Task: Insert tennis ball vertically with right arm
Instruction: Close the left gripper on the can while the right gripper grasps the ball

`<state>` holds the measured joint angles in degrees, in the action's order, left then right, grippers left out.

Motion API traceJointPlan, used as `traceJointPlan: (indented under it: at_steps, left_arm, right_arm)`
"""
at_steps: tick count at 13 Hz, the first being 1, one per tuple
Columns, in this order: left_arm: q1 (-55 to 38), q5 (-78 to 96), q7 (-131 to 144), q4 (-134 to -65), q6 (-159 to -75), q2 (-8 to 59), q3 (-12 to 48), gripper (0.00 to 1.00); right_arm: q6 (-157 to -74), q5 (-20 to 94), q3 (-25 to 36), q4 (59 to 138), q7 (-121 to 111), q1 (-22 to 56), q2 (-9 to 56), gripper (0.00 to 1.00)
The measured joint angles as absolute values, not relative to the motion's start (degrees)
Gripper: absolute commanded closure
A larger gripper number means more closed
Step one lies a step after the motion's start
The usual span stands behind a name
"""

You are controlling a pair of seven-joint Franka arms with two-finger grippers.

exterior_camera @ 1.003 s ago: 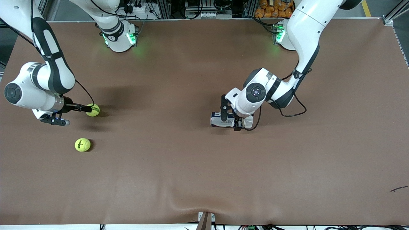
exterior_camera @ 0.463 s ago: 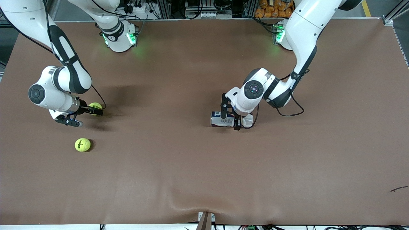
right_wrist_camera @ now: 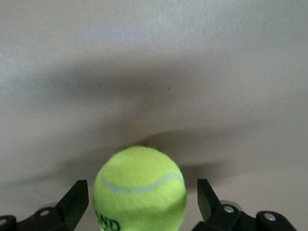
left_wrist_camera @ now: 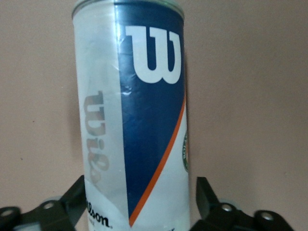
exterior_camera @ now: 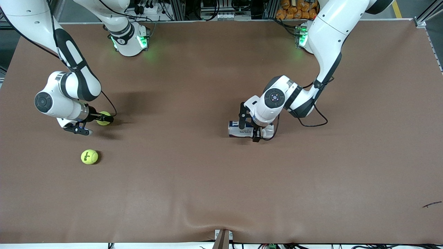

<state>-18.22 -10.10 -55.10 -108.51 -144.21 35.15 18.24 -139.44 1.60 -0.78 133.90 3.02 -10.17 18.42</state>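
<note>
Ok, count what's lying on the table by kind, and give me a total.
Tennis balls: 2, one lying free, one between the right gripper's open fingers.
Ball cans: 1, on its side between the left gripper's fingers.
Total: 3

Brown table (exterior_camera: 221, 180) carries two tennis balls (exterior_camera: 89, 156) (yellow) and a can (exterior_camera: 238, 129).
</note>
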Motion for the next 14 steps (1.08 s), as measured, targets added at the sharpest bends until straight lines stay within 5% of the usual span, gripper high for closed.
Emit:
traceJointPlan:
  at_steps: [14]
  left_arm:
    - [-18.3,-10.7,-55.1,-108.2,-144.7,35.1,18.2,0.23]
  right_arm:
    - [-141.2,1.7,-0.8,134.0,3.7,-10.2,18.4,0.0]
